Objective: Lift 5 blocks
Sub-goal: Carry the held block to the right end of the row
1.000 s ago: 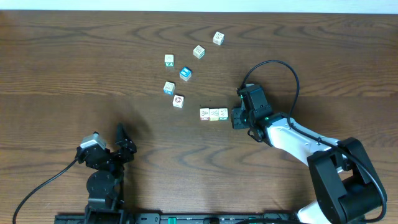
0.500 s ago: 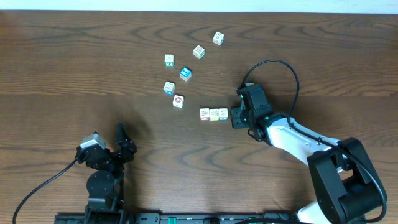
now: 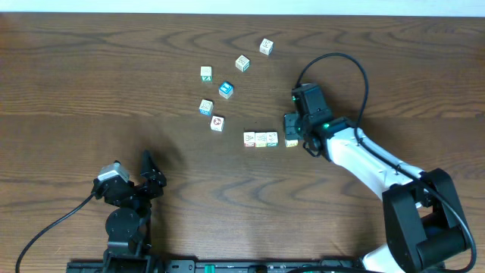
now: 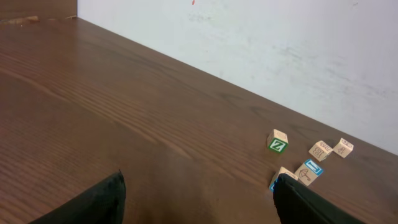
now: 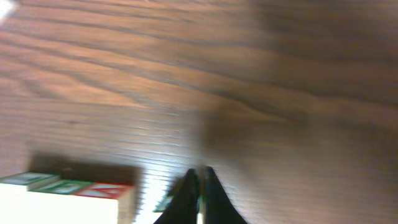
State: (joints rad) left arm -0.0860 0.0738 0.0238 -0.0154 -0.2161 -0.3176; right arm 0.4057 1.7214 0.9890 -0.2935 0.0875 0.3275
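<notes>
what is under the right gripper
From overhead, one cream block peeks out at the tip of the right gripper, next to the row of three. The arm hides whatever else lies beneath.

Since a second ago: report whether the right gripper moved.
Yes. The right gripper shifted toward the far edge of the table, judged against the row of three blocks, uncovering a fourth block.

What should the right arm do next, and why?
Probably keep the right gripper shut, lower it beside the fourth block and push that toward the row: its fingers look shut together with nothing between them, and the blocks lie beside it, ungrasped.
</notes>
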